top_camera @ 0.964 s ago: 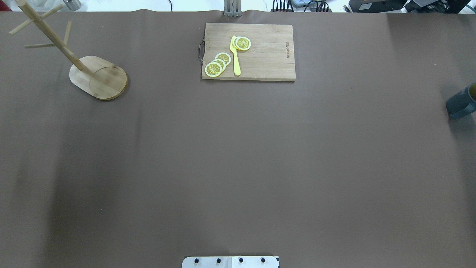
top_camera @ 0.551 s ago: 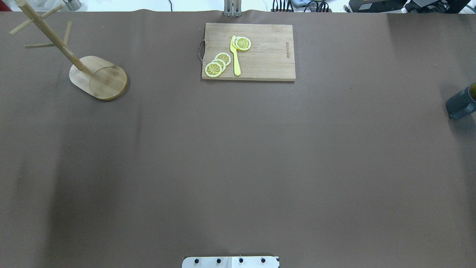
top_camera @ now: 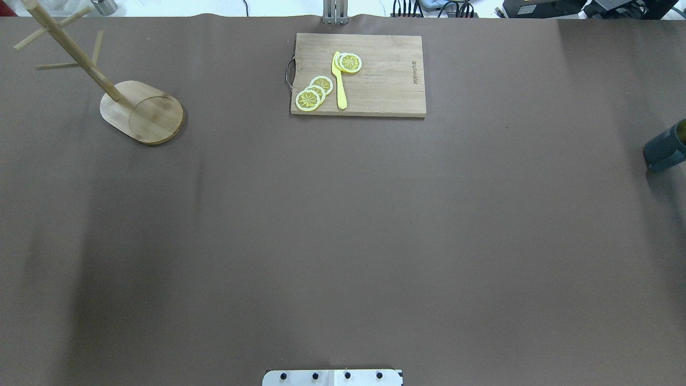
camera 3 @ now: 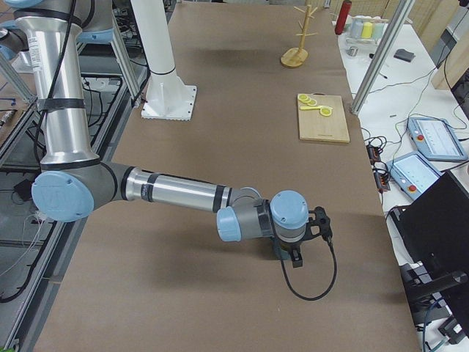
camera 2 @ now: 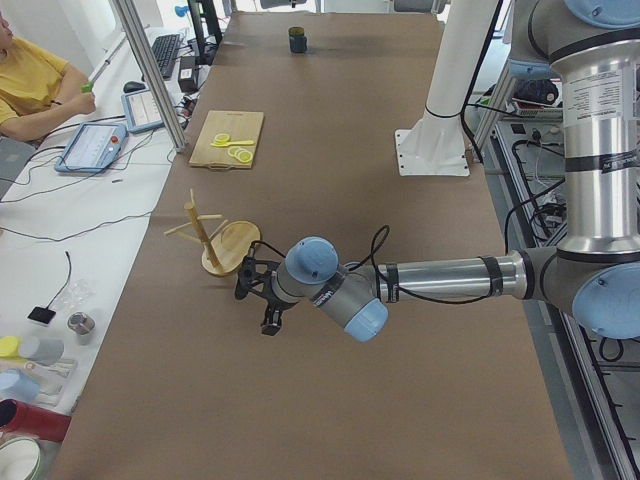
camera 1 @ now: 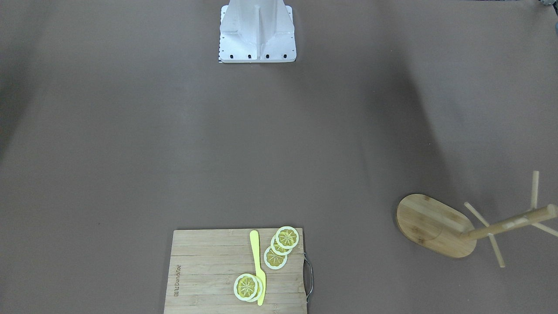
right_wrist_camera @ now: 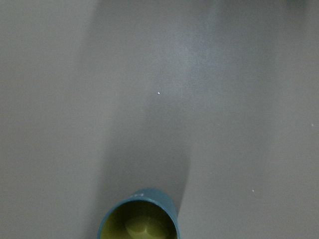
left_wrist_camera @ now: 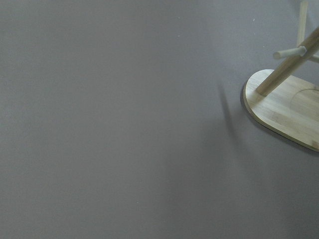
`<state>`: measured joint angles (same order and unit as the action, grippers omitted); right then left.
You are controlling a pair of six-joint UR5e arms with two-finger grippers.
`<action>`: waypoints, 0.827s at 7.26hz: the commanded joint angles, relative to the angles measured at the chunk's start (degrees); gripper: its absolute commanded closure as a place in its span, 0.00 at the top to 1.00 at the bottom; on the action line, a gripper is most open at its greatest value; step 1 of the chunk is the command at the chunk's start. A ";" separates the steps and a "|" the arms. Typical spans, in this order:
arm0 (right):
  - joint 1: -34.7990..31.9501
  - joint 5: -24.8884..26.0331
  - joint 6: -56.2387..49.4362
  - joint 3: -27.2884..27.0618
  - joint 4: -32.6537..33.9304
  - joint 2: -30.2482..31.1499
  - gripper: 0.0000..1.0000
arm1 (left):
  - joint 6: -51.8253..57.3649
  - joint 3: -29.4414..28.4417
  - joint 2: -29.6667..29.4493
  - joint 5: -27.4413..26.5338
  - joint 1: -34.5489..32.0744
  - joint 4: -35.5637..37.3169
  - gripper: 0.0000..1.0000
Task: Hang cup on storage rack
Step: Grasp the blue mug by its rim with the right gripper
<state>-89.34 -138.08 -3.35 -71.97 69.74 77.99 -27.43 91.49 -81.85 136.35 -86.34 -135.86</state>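
The dark slate-blue cup (top_camera: 666,151) stands upright at the table's far right edge, partly cut off in the overhead view. Its yellow inside shows at the bottom of the right wrist view (right_wrist_camera: 140,221). The bamboo storage rack (top_camera: 142,111) stands at the far left, with bare pegs; it also shows in the left wrist view (left_wrist_camera: 284,112). My right gripper (camera 3: 294,258) hangs close over the cup and hides it in the right side view. My left gripper (camera 2: 268,318) hovers just beside the rack's base (camera 2: 228,248). Both grippers are wide open.
A rectangular cutting board (top_camera: 386,80) with lemon slices (top_camera: 313,92) and a yellow knife (top_camera: 338,80) lies at the far middle. The robot's white base (camera 1: 257,35) stands at the near middle. An operator (camera 2: 30,80) sits beyond the table's far side.
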 commanded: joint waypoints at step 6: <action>8.31 5.71 6.25 3.06 -0.13 -1.10 0.94 | -2.18 0.17 -0.86 0.23 0.03 -0.11 0.98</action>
<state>-80.79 -132.43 3.09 -68.60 69.63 76.09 -28.55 91.54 -82.65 136.48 -86.31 -135.90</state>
